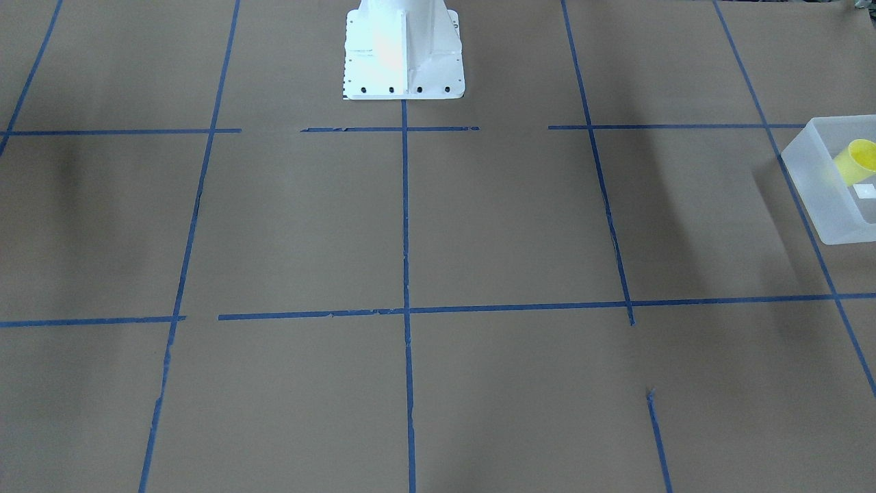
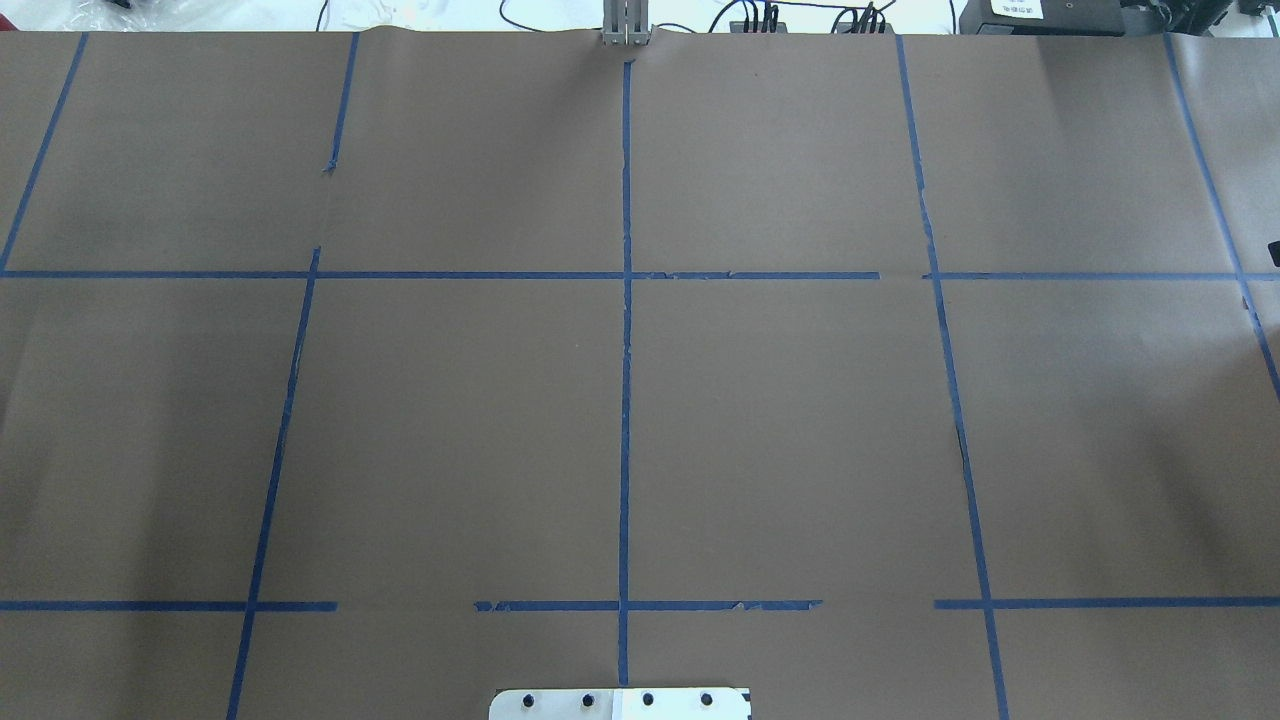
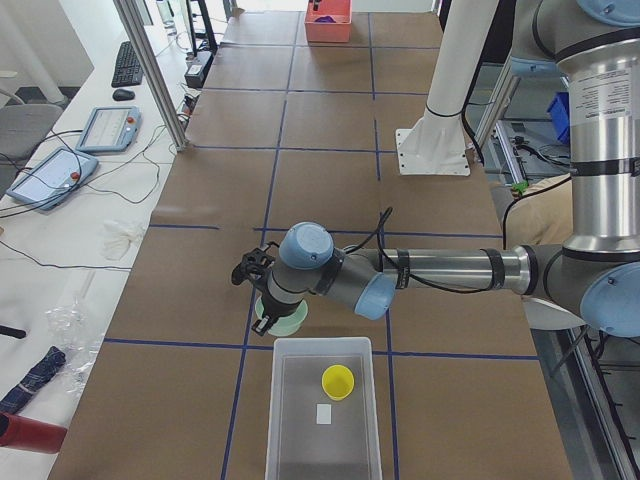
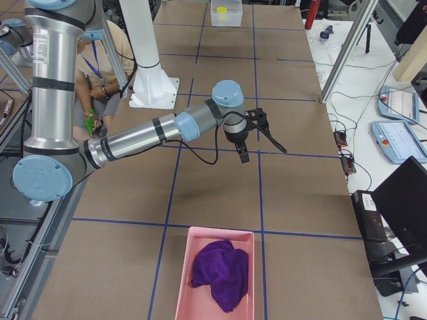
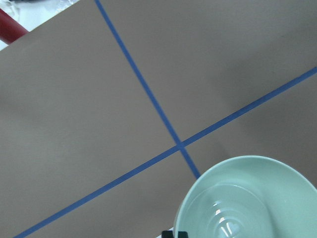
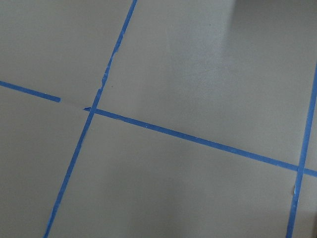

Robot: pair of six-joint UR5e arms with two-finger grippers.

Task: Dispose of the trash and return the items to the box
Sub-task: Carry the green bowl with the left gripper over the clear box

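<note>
The frosted box (image 3: 322, 420) stands at the near end in the exterior left view, with the yellow cup (image 3: 337, 381) inside it. Both also show at the right edge of the front view: box (image 1: 821, 198), cup (image 1: 859, 161). My left gripper (image 3: 262, 312) hangs just beyond the box and is shut on the rim of a pale green bowl (image 3: 288, 320). The bowl (image 5: 247, 203) fills the lower right of the left wrist view. My right gripper (image 4: 241, 149) hovers over bare table; it is open.
A pink bin (image 4: 220, 280) holding a purple cloth (image 4: 220, 270) stands at the table's right end. The white pedestal (image 1: 404, 51) stands mid-table at the robot's side. A red bottle (image 3: 30, 432) lies off the table near the box. Blue tape lines grid the brown paper.
</note>
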